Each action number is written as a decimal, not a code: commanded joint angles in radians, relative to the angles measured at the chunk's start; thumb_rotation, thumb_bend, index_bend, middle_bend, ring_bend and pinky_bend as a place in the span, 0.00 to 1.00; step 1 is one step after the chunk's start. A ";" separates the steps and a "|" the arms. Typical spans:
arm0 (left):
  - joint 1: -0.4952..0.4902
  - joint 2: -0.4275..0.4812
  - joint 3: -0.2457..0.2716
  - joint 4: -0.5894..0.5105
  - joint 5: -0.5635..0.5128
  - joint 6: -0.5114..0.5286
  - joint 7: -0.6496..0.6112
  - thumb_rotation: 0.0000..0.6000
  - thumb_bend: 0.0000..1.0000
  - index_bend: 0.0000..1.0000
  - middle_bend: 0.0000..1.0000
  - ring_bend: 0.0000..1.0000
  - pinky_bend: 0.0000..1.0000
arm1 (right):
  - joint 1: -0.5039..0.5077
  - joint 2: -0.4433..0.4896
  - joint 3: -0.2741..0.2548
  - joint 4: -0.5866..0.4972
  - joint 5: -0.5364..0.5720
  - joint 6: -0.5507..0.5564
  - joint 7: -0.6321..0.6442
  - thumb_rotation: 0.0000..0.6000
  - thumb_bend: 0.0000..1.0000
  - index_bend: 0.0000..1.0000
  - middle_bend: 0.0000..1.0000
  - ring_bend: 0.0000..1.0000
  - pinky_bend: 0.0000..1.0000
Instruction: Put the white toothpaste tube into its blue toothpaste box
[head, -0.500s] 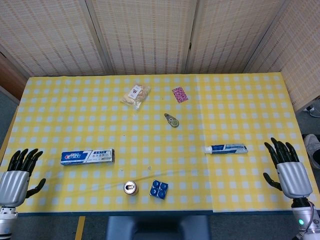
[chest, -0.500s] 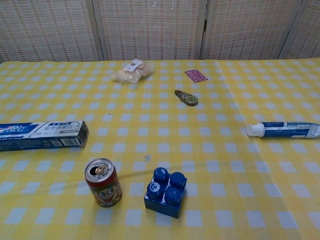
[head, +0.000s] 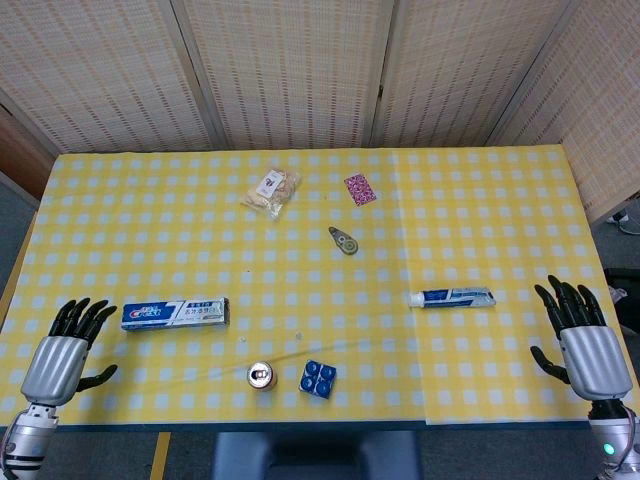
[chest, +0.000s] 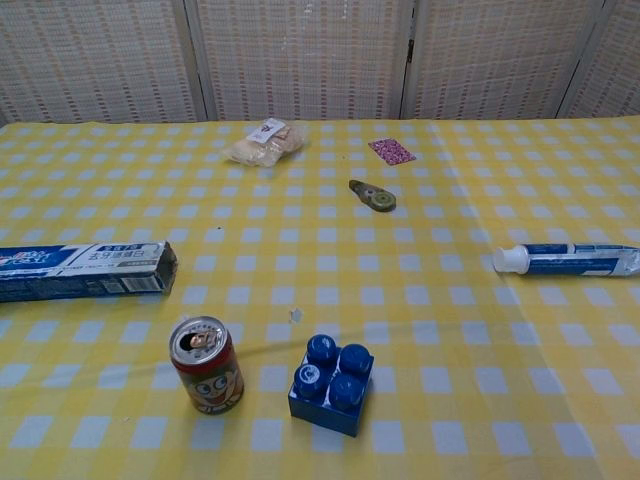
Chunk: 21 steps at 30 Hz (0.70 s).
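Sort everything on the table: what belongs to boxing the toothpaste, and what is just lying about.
For the job:
white toothpaste tube
blue toothpaste box

Lying about:
drink can
blue building block
snack bag
pink card
correction tape

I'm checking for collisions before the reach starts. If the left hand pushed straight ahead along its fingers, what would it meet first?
The left hand points up and slightly right. That line seems to pass just left of the toothpaste box, so only bare tablecloth lies ahead, though height is unclear.
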 joint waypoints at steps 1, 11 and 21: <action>-0.056 0.016 -0.011 -0.041 -0.052 -0.118 -0.013 1.00 0.19 0.19 0.17 0.07 0.11 | 0.009 -0.004 -0.008 -0.008 0.002 -0.029 -0.011 1.00 0.30 0.00 0.00 0.00 0.00; -0.201 0.003 -0.072 -0.004 -0.193 -0.357 0.038 1.00 0.22 0.20 0.19 0.07 0.12 | 0.047 0.001 -0.022 -0.008 0.012 -0.120 -0.003 1.00 0.30 0.00 0.00 0.00 0.00; -0.292 -0.035 -0.080 0.080 -0.251 -0.512 -0.053 1.00 0.22 0.20 0.20 0.07 0.14 | 0.048 0.000 -0.017 -0.005 0.028 -0.119 0.004 1.00 0.30 0.00 0.00 0.00 0.00</action>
